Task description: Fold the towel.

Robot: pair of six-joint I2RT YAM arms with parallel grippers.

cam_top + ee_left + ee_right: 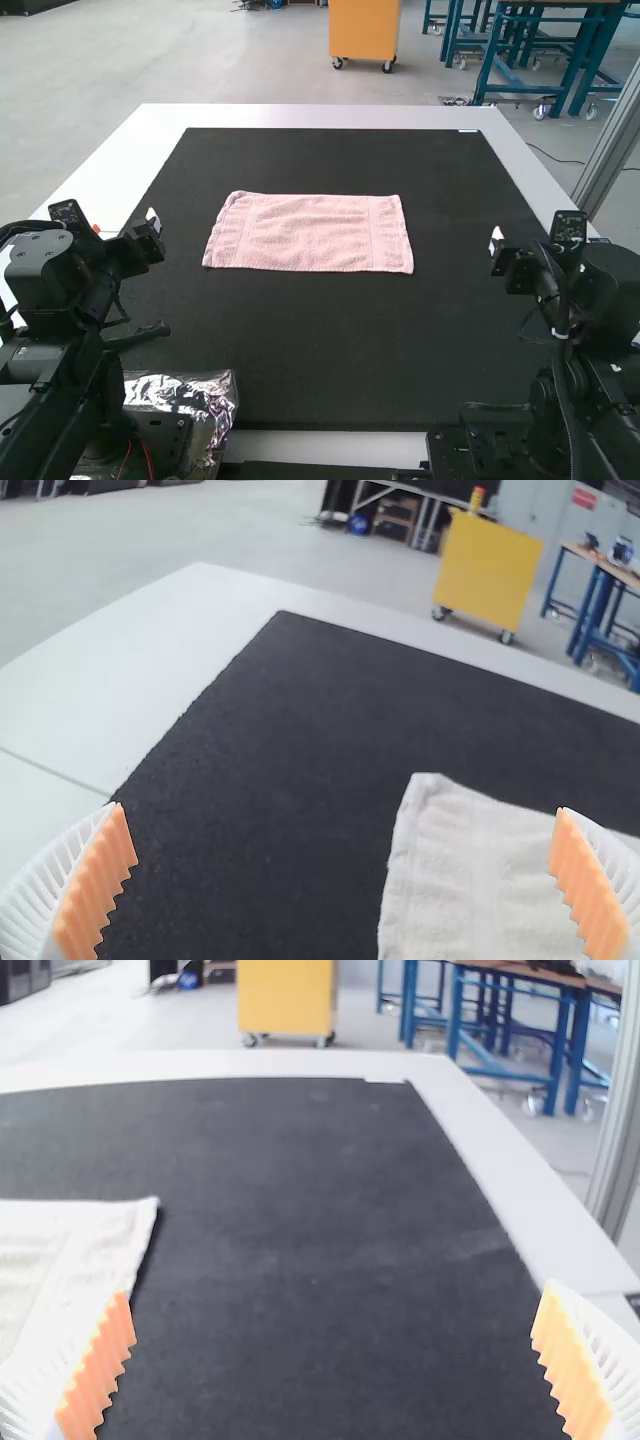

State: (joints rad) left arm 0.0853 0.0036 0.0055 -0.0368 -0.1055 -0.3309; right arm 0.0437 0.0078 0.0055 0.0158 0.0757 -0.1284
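Plainly, in the high view, the pink towel (310,232) is lying flat as a wide rectangle on the black mat (330,345), between the two arms and toward the mat's far half. Whether it is hiding a fold underneath, I can't tell. The left gripper (124,221) is hanging to the left of the towel, its fingers mostly hiding behind its own wrist; the right gripper (543,236) is hanging to the right, likewise largely covered. Both are standing apart from the cloth. Some crumpled foil (212,400) is sitting by the left arm's base, which is partly blocking it. The mat is covering most of the white table (300,116)

In the left wrist view, the left gripper (340,809) is standing wide open and gripping nothing. One finger is covering part of the towel, whose left end is showing while the rest is running out of sight

In the right wrist view, the right gripper (337,1290) is also standing wide open, gripping nothing. The towel's far right corner is showing, but most of the cloth is being cut off
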